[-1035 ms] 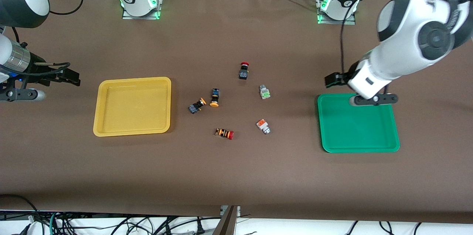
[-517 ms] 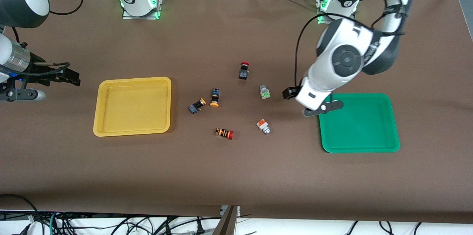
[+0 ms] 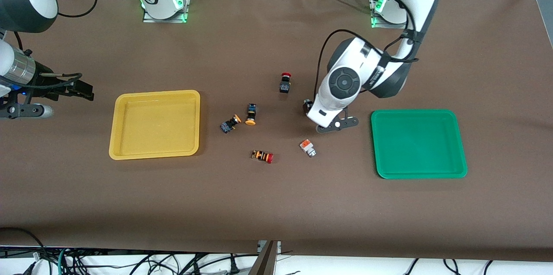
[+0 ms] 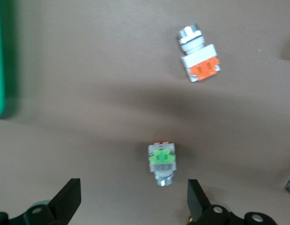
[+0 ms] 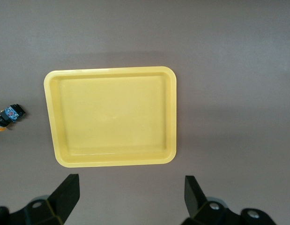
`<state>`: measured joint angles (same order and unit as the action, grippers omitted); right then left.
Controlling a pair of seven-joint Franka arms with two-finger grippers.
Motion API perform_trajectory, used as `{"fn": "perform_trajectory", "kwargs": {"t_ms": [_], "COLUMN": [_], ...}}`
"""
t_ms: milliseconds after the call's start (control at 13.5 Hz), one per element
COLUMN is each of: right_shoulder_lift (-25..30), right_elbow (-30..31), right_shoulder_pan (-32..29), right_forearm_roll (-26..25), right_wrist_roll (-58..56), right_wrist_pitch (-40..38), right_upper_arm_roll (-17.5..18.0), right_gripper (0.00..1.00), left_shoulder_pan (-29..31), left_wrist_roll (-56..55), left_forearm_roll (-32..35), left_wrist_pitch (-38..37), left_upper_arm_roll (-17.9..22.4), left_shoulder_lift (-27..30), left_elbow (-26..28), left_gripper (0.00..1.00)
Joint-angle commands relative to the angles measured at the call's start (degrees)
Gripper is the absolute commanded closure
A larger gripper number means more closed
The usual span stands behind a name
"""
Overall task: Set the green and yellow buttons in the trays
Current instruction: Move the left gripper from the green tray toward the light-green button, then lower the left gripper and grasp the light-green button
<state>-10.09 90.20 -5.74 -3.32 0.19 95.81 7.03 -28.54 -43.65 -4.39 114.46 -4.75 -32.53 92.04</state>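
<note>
A silver button with a light-green block (image 4: pixel 162 160) lies on the table, and my left gripper (image 4: pixel 133 199) hangs open over it, the button just ahead of the gap between its fingers. In the front view the left arm's hand hides most of this button (image 3: pixel 307 104). A silver button with an orange block (image 3: pixel 307 148) (image 4: pixel 199 61) lies nearer the front camera. Two orange-yellow-capped buttons (image 3: pixel 251 114) (image 3: pixel 230 123) lie between it and the yellow tray (image 3: pixel 155 94) (image 5: pixel 112 70). The green tray (image 3: pixel 418 113) holds nothing. My right gripper (image 3: pixel 83 89) (image 5: pixel 130 197) waits open beside the yellow tray.
A red-capped black button (image 3: pixel 285 82) lies farther from the front camera than the others. A red-capped button with an orange-striped body (image 3: pixel 262 156) lies nearest to it. Cables and both arm bases stand along the table's back edge.
The left arm has swung from over the green tray's back edge toward the table's middle and now hangs over the green-block button. The right arm has not moved.
</note>
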Motion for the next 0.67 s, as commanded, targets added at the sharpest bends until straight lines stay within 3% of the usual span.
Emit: {"fn": "perform_trajectory", "kwargs": {"t_ms": [0, 591], "right_shoulder_lift": [0.42, 0.42], "right_elbow": [0.15, 0.15], "right_shoulder_pan": [0.03, 0.03], "right_forearm_roll": [0.59, 0.68], "right_wrist_roll": [0.78, 0.78], "right_wrist_pitch": [-0.36, -0.36], "right_upper_arm_roll": [0.0, 0.0], "right_gripper": [0.01, 0.01], "left_shoulder_pan": [-1.33, -4.85], "left_wrist_roll": [-0.82, -5.39], "left_forearm_roll": [1.23, 0.97], "left_wrist_pitch": [6.63, 14.64], "left_upper_arm_roll": [0.44, 0.44], "left_shoulder_lift": [-2.18, -6.49], "left_elbow": [2.43, 6.3], "left_gripper": [0.0, 0.0]}}
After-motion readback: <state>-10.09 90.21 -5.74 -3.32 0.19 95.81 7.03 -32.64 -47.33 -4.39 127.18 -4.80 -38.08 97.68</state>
